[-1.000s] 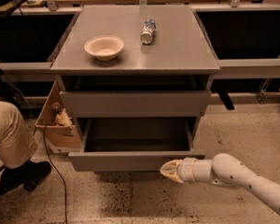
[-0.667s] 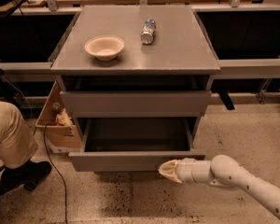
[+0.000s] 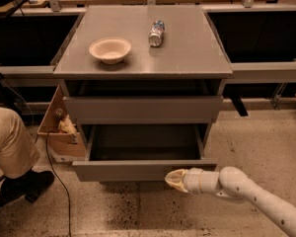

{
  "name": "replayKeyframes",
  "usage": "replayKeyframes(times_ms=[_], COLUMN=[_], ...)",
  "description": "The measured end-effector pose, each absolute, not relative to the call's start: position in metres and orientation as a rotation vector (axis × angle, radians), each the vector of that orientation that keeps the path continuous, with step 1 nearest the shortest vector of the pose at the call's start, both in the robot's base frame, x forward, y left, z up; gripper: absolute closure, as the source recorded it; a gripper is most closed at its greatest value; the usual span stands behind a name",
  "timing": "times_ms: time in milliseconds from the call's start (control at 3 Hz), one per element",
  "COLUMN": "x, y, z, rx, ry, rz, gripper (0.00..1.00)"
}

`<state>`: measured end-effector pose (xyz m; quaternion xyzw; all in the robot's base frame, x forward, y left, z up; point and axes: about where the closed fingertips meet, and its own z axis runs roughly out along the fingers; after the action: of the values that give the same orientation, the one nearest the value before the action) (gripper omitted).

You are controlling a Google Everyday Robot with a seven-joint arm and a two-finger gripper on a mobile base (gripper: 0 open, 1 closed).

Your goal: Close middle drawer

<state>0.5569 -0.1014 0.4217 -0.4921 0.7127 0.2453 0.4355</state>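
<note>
At the far left a person's bent leg [image 3: 9, 142] in tan trousers sits beside an open cardboard box [image 3: 56, 135], both clear of the work. Right of them stands the grey cabinet [image 3: 187, 58], with a pale bowl [image 3: 110, 50] and a can [image 3: 157, 32] lying on its top. The top drawer [image 3: 143, 108] is nearly flush. Below it the middle drawer [image 3: 123, 171] is pulled well out toward the near side, its grey inside open to view and its flat front running left to right. The gripper [image 3: 173, 179] is low against the near face of that front, right of its middle and at or just under its lower edge; whether it actually touches cannot be made out. Its fingers look pressed together into one cream wedge, holding nothing, and they point left along the front instead of into it. The white arm [image 3: 256, 199] reaches in from the near right corner. The drawer therefore lies on the far side of the gripper, and closing it calls for a push straight away, across the front's long axis. Since a second ago the gripper has crept a little leftward along the front, while the drawer looks just as far out as it was.
</note>
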Motion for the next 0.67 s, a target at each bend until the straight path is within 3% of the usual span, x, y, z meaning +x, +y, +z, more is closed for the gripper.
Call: replayKeyframes(times_ms=[667], x=[0.588], y=[-0.099], z=[0.408], rx=[-1.146], ry=[1.773], rz=[0.556], gripper=[1.0])
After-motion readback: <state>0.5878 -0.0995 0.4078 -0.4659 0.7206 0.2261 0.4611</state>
